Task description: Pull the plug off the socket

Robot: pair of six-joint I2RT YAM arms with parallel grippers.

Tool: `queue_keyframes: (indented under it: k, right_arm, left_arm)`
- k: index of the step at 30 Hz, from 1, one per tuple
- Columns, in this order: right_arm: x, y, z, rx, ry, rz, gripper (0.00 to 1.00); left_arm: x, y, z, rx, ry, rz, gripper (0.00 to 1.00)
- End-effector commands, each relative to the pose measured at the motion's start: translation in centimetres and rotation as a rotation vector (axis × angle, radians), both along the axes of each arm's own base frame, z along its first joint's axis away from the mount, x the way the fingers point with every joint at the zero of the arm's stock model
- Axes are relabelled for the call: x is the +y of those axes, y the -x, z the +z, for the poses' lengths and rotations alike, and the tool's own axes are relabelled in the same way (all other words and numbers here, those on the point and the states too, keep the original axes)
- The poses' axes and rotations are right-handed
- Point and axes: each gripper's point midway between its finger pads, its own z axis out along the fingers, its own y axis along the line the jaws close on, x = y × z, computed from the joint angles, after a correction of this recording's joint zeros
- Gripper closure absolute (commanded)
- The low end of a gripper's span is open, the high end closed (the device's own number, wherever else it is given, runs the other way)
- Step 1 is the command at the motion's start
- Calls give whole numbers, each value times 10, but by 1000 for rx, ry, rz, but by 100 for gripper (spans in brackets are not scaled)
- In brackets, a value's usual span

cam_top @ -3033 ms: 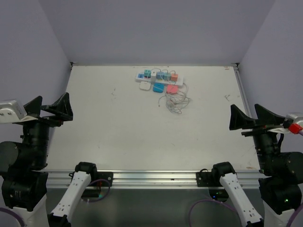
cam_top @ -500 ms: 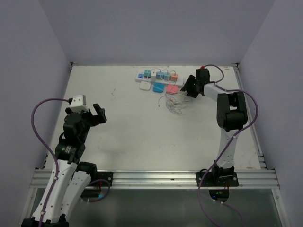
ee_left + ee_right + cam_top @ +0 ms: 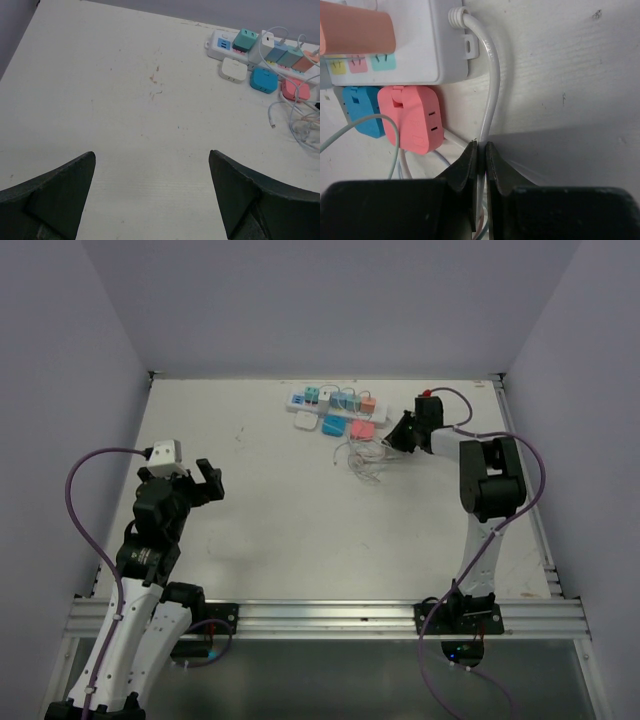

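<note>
Lying near the far edge of the matte, faintly scuffed white table (image 3: 90,90), the socket (image 3: 218,46) is a long, smooth white plastic bar with rounded corners and small pastel outlet faces. A row of blocky cube plugs stands in it: teal, white, blue, teal and, at the end, a coral plug (image 3: 355,30) with softly rounded edges. Just beside the bar's near side lie a flat white adapter (image 3: 233,69), a blue adapter (image 3: 264,80) and a pink adapter (image 3: 295,89), with a loose tangle of thin cables (image 3: 300,125) below them. A thick, round white cord (image 3: 490,75) leaves a ribbed collar at the socket's end, bends downward and runs straight between the black wedge-shaped fingers of the right gripper (image 3: 481,146), whose jaws are drawn almost together and pinch that cord. The socket's end sits just ahead of those tips, up and to the left in the wrist view. The coral plug is farther off at the upper left, clear of the jaws, and the pink adapter lies just left of the tips. Over bare table, well apart from the socket, the left gripper (image 3: 151,154) has its dark jaws spread wide; the socket shows at the upper right of its view.
</note>
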Motion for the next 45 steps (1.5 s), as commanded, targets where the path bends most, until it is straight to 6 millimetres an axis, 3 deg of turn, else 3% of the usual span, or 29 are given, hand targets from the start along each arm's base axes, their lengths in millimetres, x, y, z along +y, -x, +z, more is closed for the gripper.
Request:
queue_keyframes:
  k: [1,10,11,16,17,19,20,26,29,33,34,36,41,45]
  right_arm:
    - [13,33,-7,63,-12,47,100]
    - [45,87,-4,60,-6,92,100]
    - [54,104,-6,74,-16,96,100]
    - [82,147,-5,68,-45,103,100]
    - [92,165,-6,73,-44,133,100]
    - [101,177,-7,70,-44,126,100]
    - [110,195,-13,85,-37,155,100]
    - [143,238,-4,59,-27,222,100]
    - [147,246,7,19,8,227,100]
    - [142,256,24,-17,62,251,85]
    - [143,254,36,-56,63,263,82]
    - [132,255,41,-65,114,263,71]
    - [120,245,75,-178,186,289,48]
    - [105,230,83,-229,274,278,37]
  left_arm:
    - [-1,-5,14,-63,10,5,1]
    - [1,-4,13,-57,8,12,1]
    - [1,-4,13,-56,9,12,1]
    - [0,-4,12,-49,10,10,1]
    - [0,-4,10,-43,12,11,1]
    - [-1,-5,10,-39,10,7,1]
    - [-1,-5,9,-36,11,8,1]
    - [-1,-5,5,-18,10,10,1]
    - [-1,-5,3,-12,10,10,1]
    - [-1,-6,2,-4,11,9,1]
    - [-1,-6,1,-2,11,8,1]
    - [-2,-6,-1,5,10,5,1]
    - [-3,-9,-3,18,10,2,1]
    - [-4,-9,-5,22,10,-3,1]
